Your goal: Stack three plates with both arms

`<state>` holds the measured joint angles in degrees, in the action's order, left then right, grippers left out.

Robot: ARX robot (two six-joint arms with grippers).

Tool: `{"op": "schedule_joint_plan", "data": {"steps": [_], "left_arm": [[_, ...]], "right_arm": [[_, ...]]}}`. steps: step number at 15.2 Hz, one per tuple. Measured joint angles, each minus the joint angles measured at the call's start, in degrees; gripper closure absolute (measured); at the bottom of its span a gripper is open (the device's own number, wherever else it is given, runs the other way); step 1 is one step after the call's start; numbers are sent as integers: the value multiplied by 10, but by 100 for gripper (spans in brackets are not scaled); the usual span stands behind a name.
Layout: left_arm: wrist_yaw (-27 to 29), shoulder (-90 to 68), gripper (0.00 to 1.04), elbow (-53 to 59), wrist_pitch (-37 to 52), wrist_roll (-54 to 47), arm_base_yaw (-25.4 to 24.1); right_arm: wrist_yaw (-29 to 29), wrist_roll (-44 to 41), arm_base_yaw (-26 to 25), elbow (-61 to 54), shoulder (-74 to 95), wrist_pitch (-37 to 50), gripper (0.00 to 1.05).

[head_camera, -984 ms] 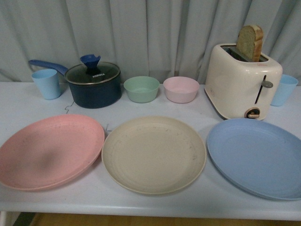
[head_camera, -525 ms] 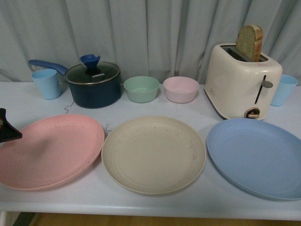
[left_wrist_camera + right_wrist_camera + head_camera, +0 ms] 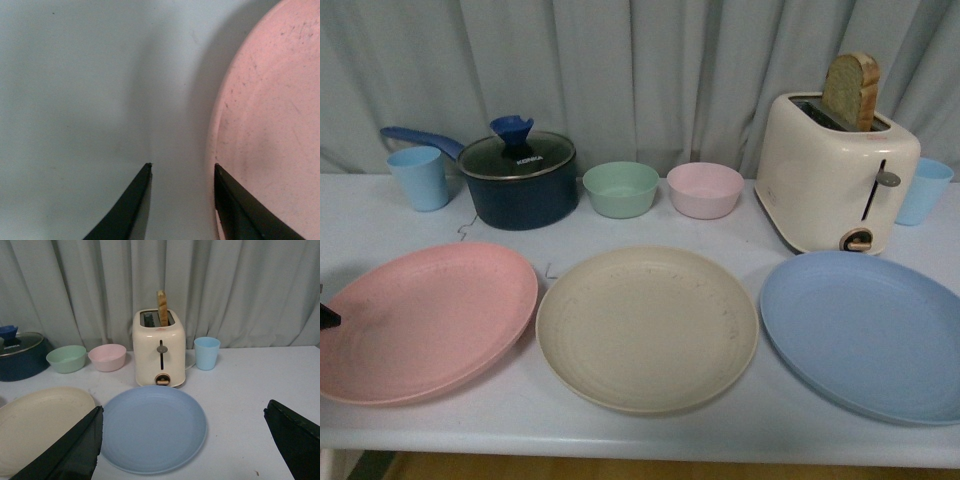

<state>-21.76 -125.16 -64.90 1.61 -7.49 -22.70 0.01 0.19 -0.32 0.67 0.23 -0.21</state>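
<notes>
The pink plate (image 3: 425, 320), matte and speckled, lies at the desk's (image 3: 650, 440) front left corner, its outer rim right at one finger of the left gripper (image 3: 183, 165), whose jaws stand apart. The blue plate (image 3: 152, 427), front right and cut off in the front view, lies ahead of the right gripper (image 3: 182, 415), its jaws spread wide.

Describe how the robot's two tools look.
Left tool: two slim black fingers tapering to sharp points, smooth and plain. Right tool: two broad matte black fingers with blunt, squared ends. No cables or markings show in these views.
</notes>
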Motion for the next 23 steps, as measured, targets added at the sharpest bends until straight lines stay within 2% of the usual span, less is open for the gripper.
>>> {"op": "schedule_joint_plan", "data": {"steps": [4,8,11,15,17,20,23], "left_arm": [[1,32,103,18,-4,24,-3],[33,130,103,44,-19,46,6],[59,192,103,58,-29,80,47],[131,221,103,64,-40,158,179],[139,200,103,63,-32,206,231],[163,146,103,45,-31,256,281],[174,123,103,30,-25,274,303]], "right_arm": [[0,0,0,0,0,0,6],[0,0,0,0,0,0,6],[0,0,0,0,0,0,6],[0,0,0,0,0,0,6],[0,0,0,0,0,0,6],[0,0,0,0,0,0,6],[0,0,0,0,0,0,6]]}}
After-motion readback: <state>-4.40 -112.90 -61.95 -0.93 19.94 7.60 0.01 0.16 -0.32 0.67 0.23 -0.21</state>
